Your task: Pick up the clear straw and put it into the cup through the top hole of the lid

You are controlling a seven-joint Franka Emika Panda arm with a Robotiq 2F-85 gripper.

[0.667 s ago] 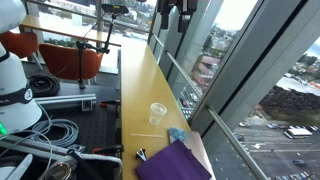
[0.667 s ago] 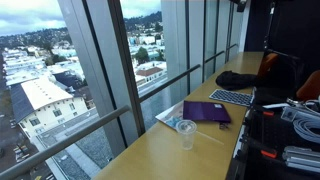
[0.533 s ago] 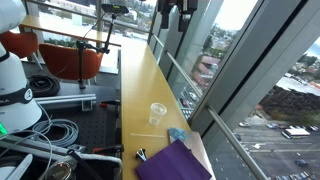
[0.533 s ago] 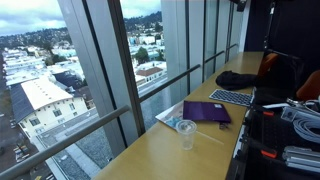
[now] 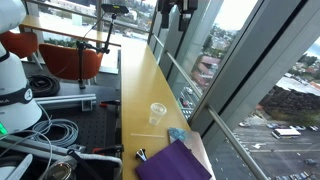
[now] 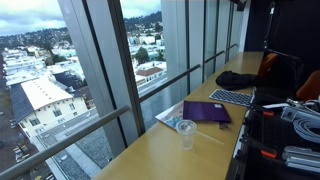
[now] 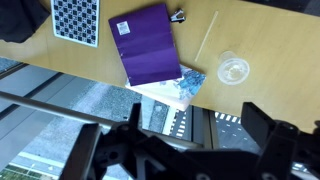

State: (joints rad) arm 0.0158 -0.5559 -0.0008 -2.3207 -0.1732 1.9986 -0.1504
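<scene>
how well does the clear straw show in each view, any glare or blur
Wrist view: the straw is a thin pale line on the wood, fairly sharp, while the gripper near the lens is dark and blurred. In an exterior view it is faint. In an exterior view, backlit by daylight, it is barely discernible beside the cup.

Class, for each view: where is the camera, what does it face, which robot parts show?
Exterior view: beside the robot arm, looking along the counter at the cup; gripper above.
Exterior view: counter's opposite end, facing back at the cup; no robot part clear.
Wrist view: overhead, looking down past the open gripper at the cup.
Shared: cup, purple folder.
</scene>
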